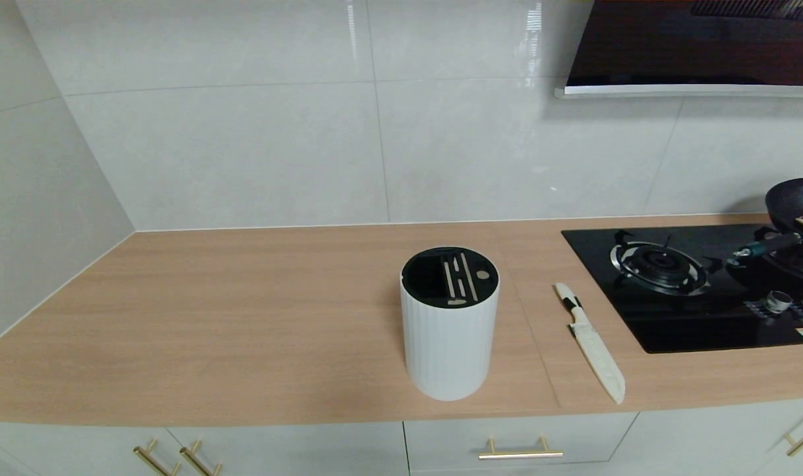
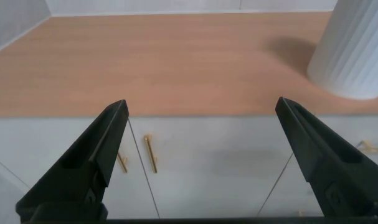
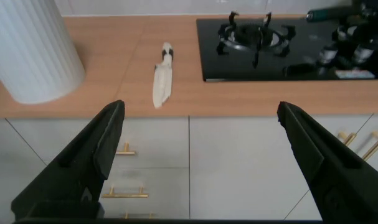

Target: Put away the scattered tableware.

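Observation:
A white ribbed knife holder [image 1: 449,324] with a black slotted top stands upright near the middle of the wooden counter [image 1: 243,311]. A cream-coloured knife [image 1: 590,341] with a black band on its handle lies flat to the holder's right, between it and the stove, blade toward the counter's front edge. The holder [image 2: 357,46] and the knife [image 3: 162,83] also show in the wrist views. My left gripper [image 2: 201,112] is open, held in front of the cabinet doors below the counter edge. My right gripper [image 3: 201,115] is open too, low before the cabinets, short of the knife.
A black gas stove [image 1: 699,284] is set into the counter at the right, with a black pan [image 1: 795,205] on its far burner. White cabinets with gold handles [image 1: 520,453] run below the counter. Tiled walls close off the back and left.

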You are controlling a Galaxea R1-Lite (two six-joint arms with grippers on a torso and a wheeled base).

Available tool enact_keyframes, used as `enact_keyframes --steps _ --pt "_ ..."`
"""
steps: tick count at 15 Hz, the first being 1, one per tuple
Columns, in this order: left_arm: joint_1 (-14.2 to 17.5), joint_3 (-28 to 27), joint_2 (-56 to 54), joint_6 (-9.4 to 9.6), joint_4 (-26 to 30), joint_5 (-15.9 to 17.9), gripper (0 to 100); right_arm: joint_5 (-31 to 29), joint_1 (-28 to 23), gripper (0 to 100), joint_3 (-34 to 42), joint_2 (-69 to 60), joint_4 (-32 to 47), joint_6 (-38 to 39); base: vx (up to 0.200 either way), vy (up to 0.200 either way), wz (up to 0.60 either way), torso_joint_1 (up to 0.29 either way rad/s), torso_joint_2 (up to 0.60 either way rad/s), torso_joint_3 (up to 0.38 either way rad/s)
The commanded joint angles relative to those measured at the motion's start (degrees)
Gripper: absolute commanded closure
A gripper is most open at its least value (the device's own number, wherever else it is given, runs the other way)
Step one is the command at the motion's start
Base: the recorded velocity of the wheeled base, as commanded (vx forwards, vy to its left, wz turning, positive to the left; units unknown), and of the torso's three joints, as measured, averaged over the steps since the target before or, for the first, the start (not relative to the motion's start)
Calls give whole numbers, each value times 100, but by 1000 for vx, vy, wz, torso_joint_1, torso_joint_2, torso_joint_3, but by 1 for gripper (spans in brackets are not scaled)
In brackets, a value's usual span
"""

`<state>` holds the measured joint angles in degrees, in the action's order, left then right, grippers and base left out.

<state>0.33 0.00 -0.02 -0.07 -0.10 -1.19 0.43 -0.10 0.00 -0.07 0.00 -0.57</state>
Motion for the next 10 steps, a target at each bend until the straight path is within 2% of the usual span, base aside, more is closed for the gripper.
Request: enact_keyframes --steps 1,7,10 --pt "2 0 2 -1 1 -4 0 1 10 0 0 7 0 -4 0 0 0 212 -452 -232" --pt "2 0 2 -10 1 -4 0 1 1 0 0 7 0 5 0 0 0 191 -379 -204" --pt "2 0 2 -1 1 -4 0 1 10 0 0 7 0 -4 0 0 0 24 -58 -22"
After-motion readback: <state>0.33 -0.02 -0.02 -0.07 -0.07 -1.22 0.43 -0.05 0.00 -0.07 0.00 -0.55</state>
